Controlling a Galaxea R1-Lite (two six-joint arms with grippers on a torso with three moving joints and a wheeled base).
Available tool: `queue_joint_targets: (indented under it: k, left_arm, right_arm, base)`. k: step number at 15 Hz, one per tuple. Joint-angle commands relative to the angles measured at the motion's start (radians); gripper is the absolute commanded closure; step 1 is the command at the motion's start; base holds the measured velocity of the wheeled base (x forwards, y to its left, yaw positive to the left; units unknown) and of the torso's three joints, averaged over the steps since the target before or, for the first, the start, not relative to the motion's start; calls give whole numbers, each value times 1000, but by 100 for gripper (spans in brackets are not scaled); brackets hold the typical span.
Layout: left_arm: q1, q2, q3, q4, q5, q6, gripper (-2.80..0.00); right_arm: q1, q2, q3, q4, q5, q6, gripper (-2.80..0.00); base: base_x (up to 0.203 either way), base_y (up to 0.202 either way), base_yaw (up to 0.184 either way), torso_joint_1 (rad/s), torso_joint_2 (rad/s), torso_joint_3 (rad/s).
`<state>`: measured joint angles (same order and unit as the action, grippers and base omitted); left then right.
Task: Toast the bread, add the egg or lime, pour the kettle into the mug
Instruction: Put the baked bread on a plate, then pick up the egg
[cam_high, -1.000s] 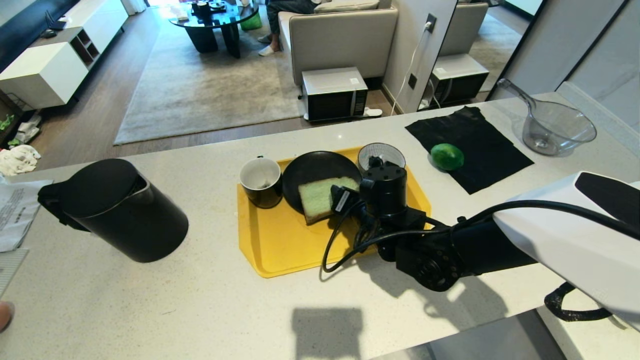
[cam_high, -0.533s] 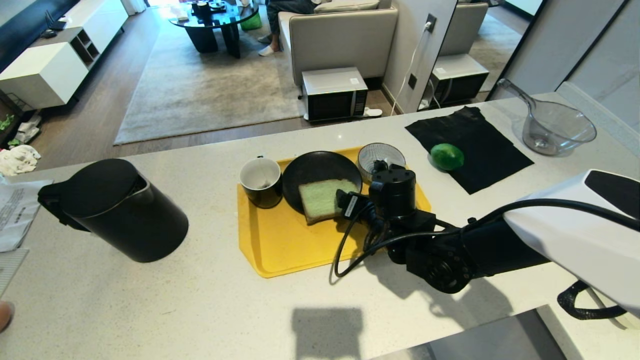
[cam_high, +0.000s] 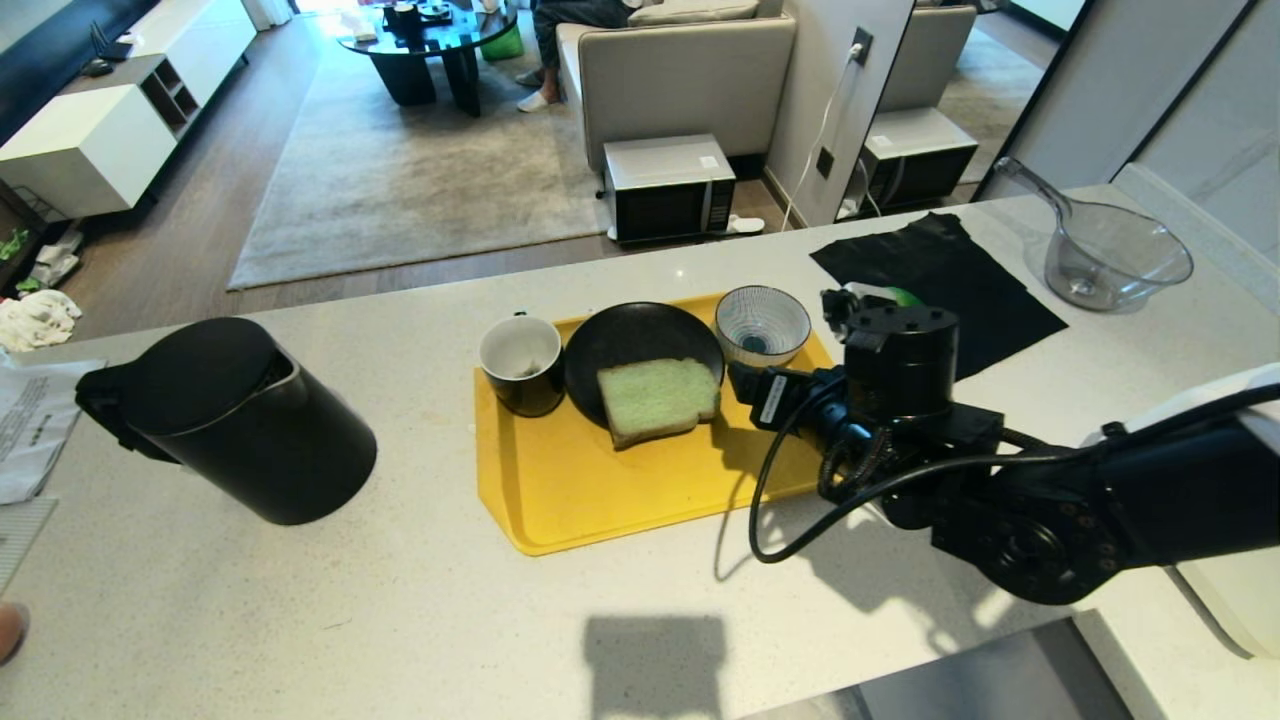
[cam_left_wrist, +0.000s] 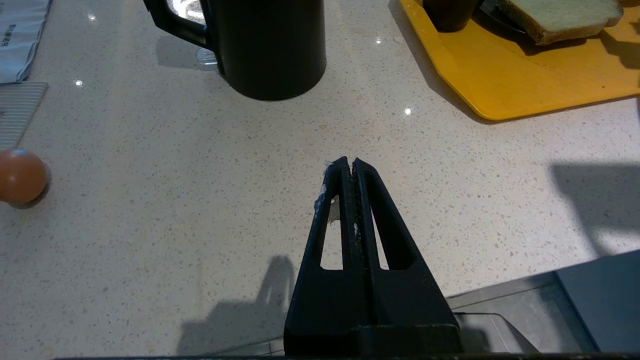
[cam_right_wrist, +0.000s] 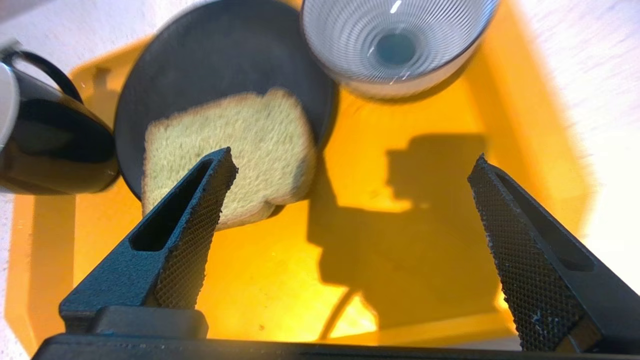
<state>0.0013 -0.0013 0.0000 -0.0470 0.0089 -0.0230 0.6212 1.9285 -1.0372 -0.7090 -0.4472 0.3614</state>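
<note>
**Pale green bread on the black plate, right hand spread above the tray**

Pale green with a brown crust, the bread (cam_high: 657, 398) lies flat on the near side of a round black plate (cam_high: 630, 340), one corner hanging past the plate's rim over the yellow tray (cam_high: 590, 500). Just left of the plate, also on the tray, stands the mug (cam_high: 521, 364), glossy black outside and white inside. At the tray's far right corner sits a blue-and-white striped bowl (cam_high: 764, 323), beside the plate.

The right hand (cam_right_wrist: 350, 170) hangs over the right part of the tray, its two textured fingers (cam_right_wrist: 197, 235) spread wide with nothing between them; in the right wrist view the bread shows behind one finger. In the head view the arm's wrist covers most of the lime (cam_high: 903, 295), of which only a green sliver shows at the edge of a black cloth (cam_high: 960, 270) on the tabletop (cam_high: 400, 600). A clear plastic jug (cam_high: 1110, 255) stands beyond the cloth.

The kettle (cam_high: 245, 420), matte black, stands on the tabletop well to the left of the tray. The left hand (cam_left_wrist: 349, 167) hovers low over bare tabletop near the front edge, fingers pressed together, holding nothing. The egg (cam_left_wrist: 21, 176) rests on the tabletop off to one side in the left wrist view.
</note>
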Motion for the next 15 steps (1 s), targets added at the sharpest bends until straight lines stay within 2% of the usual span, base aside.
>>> queue_joint_targets:
  k: [1,6,8,9,13,15]
  left_arm:
    - [0,-2,17,-1,0,0,0]
    - [0,-2,17,-1,0,0,0]
    - [0,-2,17,-1,0,0,0]
    - [0,-2,17,-1,0,0,0]
    - [0,-2,17,-1,0,0,0]
    - [0,-2,17,-1,0,0,0]
  right_arm:
    - [-10,-149,54,-5,-2,-20,-280]
    - [-17,-381,190,-4,2,-88,-280]
    - [-38,-461,205,-4,23,-110,-280]
    - [-48,-496,206,-5,43,-127,0]
    - [-90,-598,195,-4,119,-227,0]
    - [-142,-659,195,-2,207,-280,0]
  base:
    - [0,0,0,0,0,0]
    - [0,0,0,0,0,0]
    - [0,0,0,0,0,0]
    - [0,0,0,0,0,0]
    - [0,0,0,0,0,0]
    - [0,0,0,0,0,0]
